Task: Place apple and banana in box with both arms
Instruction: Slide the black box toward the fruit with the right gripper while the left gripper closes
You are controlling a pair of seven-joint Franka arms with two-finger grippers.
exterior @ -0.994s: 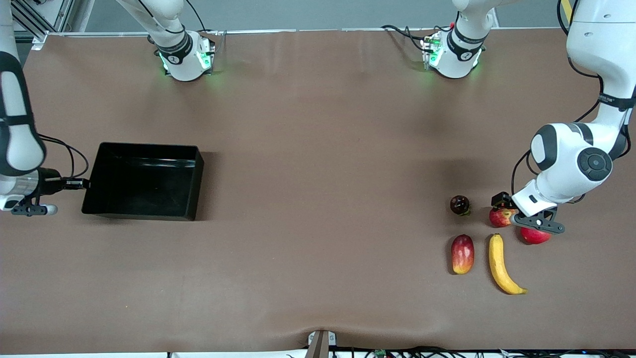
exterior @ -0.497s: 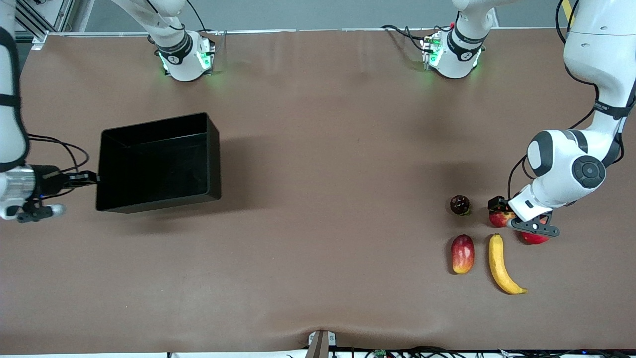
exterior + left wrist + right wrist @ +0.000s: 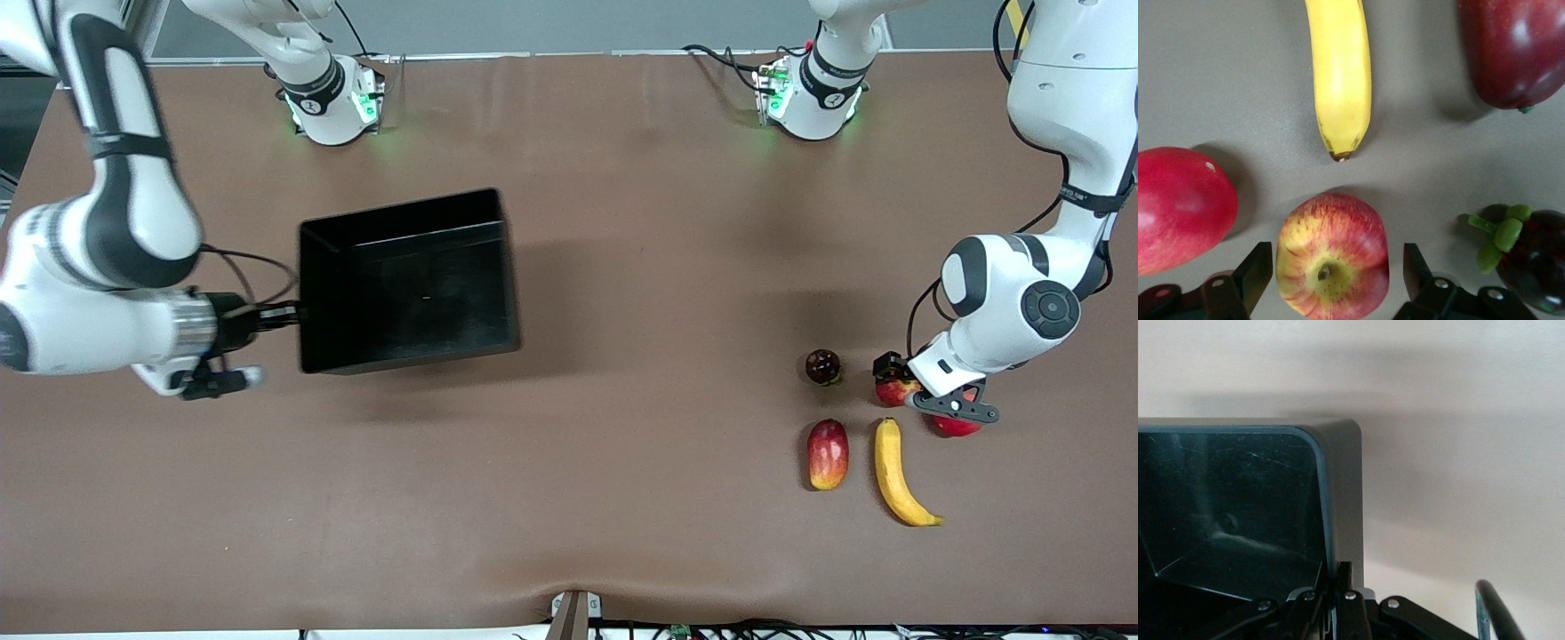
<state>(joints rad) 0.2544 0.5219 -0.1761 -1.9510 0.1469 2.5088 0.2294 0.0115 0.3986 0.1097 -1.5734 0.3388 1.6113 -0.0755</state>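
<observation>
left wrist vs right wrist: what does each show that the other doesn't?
Only the left wrist view: the apple between the open fingers of the left gripper, with the banana, a plain red fruit, a dark red fruit and a green-capped dark fruit around it.

Only the right wrist view: the box, its rim pinched by the right gripper.

Shared: only the brown table.
</observation>
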